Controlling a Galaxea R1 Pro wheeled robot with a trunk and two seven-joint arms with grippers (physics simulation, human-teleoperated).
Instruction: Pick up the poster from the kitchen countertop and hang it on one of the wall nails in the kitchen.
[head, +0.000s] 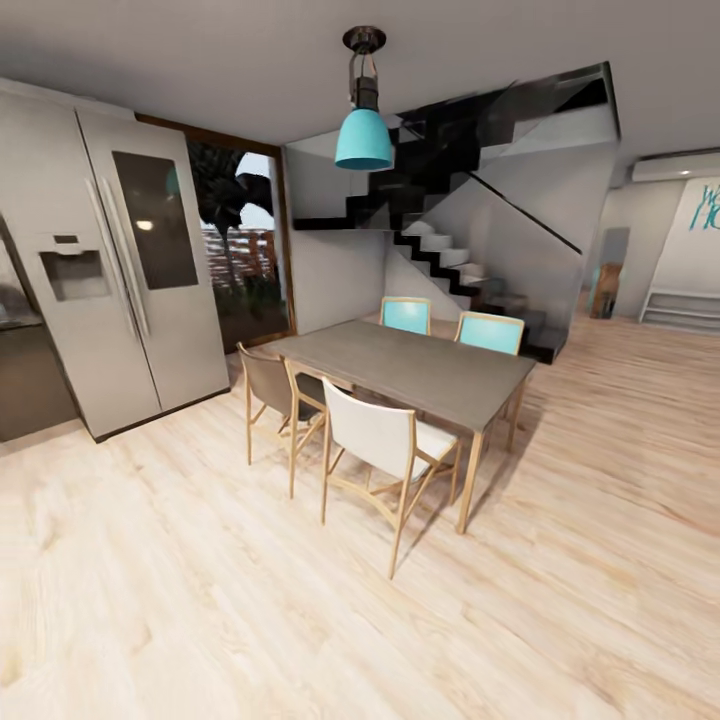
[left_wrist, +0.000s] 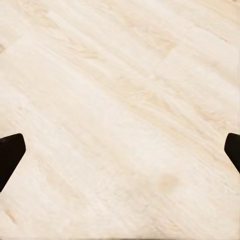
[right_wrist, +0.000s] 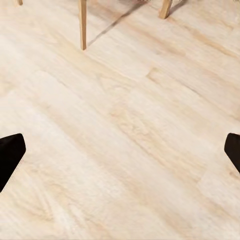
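You were in transit: the dining table (head: 420, 375) stood ahead, the fridge (head: 130, 270) to its left, and a poster was in sight at the far right. Both the left gripper (left_wrist: 120, 155) and the right gripper (right_wrist: 120, 155) hung spread wide, empty (over bare floor). Steering past the fridge seemed wisest.

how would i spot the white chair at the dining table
Find the grey dining table under the teal pendant lamp. On its near side stand two chairs; the white chair is the nearer one, beside a dark grey chair. The two far chairs have teal backs.
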